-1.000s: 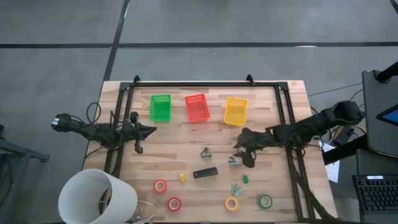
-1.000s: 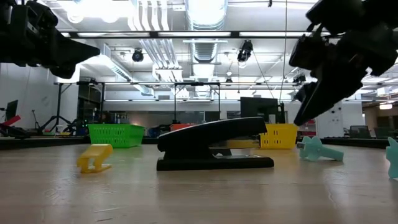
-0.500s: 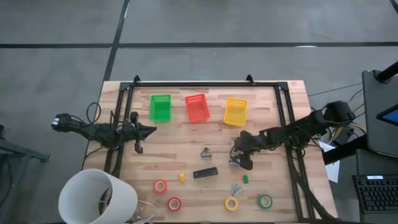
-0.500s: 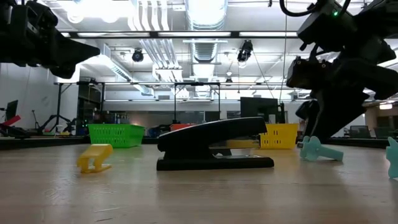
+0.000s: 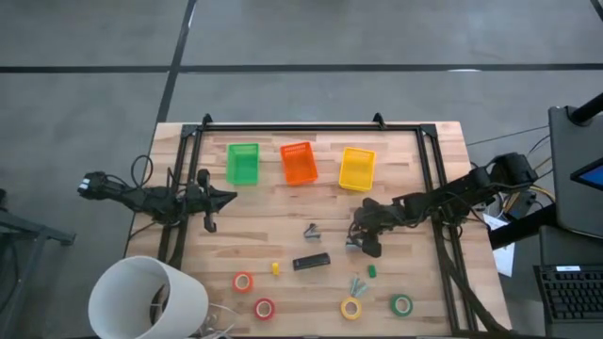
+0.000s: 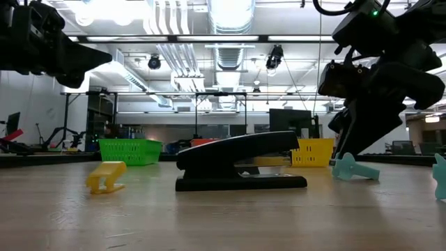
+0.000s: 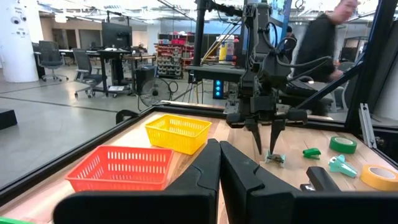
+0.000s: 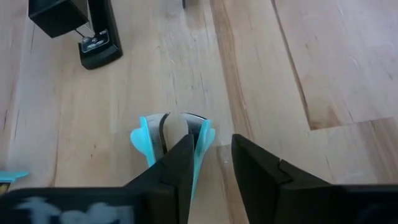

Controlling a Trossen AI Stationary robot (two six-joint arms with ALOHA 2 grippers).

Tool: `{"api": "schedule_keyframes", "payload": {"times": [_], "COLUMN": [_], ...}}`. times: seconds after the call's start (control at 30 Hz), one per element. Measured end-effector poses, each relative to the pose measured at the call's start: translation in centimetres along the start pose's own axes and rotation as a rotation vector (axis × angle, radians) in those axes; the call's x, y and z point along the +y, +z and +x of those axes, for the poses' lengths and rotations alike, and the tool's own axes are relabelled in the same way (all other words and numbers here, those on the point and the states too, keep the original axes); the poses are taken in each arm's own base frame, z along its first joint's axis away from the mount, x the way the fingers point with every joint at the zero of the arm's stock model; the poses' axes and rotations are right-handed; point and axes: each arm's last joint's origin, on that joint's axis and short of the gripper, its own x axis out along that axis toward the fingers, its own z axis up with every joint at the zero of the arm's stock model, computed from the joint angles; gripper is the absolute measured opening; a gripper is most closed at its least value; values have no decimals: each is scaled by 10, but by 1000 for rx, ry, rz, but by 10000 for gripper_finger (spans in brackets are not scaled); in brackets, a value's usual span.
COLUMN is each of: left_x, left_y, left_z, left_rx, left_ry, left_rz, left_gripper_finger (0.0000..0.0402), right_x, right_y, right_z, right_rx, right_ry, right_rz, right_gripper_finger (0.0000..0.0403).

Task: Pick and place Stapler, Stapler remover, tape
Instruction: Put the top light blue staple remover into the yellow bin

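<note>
My right end effector [image 5: 355, 241] sits just right of centre in the high view, low over the tabletop [image 5: 264, 221], fingers [image 8: 180, 168] parted by a narrow gap and holding nothing. In the right wrist view a light blue staple remover [image 8: 171, 134] lies just past the fingertips, one finger overlapping its edge; I cannot tell whether they touch. In the high view that remover [image 5: 353, 245] shows directly under the fingertips. The black stapler [image 5: 311, 261] lies just down and left of the end effector, and the low view shows it [image 6: 237, 162] resting flat at frame centre. A second, grey remover [image 5: 312, 230] lies left of the end effector. The four tape rolls sit along the lower part of the high view: two red-orange [image 5: 243, 282] lower left, yellow [image 5: 351, 308] and green [image 5: 402, 304] lower right. My left end effector [image 5: 226, 197] waits at the left edge of the tabletop, fingers pressed together, empty.
</note>
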Motion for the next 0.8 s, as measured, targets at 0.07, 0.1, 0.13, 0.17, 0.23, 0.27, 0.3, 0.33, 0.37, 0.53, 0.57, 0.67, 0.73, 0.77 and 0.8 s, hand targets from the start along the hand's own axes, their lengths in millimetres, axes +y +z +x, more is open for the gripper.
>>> {"api": "schedule_keyframes", "payload": {"times": [0.07,0.1,0.13,0.17,0.23,0.27,0.3,0.33,0.37,0.53,0.57,0.67,0.73,0.77,0.8], "left_x": [0,0,0,0,0,0,0,0,0,0,0,0,0,0,0], "left_y": [0,0,0,0,0,0,0,0,0,0,0,0,0,0,0], "left_z": [0,0,0,0,0,0,0,0,0,0,0,0,0,0,0], "left_rx": [0,0,0,0,0,0,0,0,0,0,0,0,0,0,1], "left_ry": [0,0,0,0,0,0,0,1,0,0,0,0,0,0,0], "left_rz": [0,0,0,0,0,0,0,0,0,0,0,0,0,0,0], "left_gripper_finger": [10,10,10,10,10,10,10,10,10,10,10,10,10,10,10], "right_x": [0,0,0,0,0,0,0,0,0,0,0,1,0,-1,-2], "right_y": [0,0,0,0,0,1,1,1,1,1,1,5,8,11,13], "right_z": [0,0,0,0,0,0,0,0,0,0,0,-4,-10,-13,-17], "right_rx": [2,1,0,-2,-5,-7,-8,-8,-8,-10,-13,-42,-71,-91,-112], "right_ry": [0,0,0,1,3,4,4,4,4,4,5,11,16,15,11], "right_rz": [0,0,2,4,4,4,5,5,5,9,9,8,10,10,9], "right_gripper_finger": [94,91,86,81,68,61,53,45,35,10,9,9,9,8,8]}}
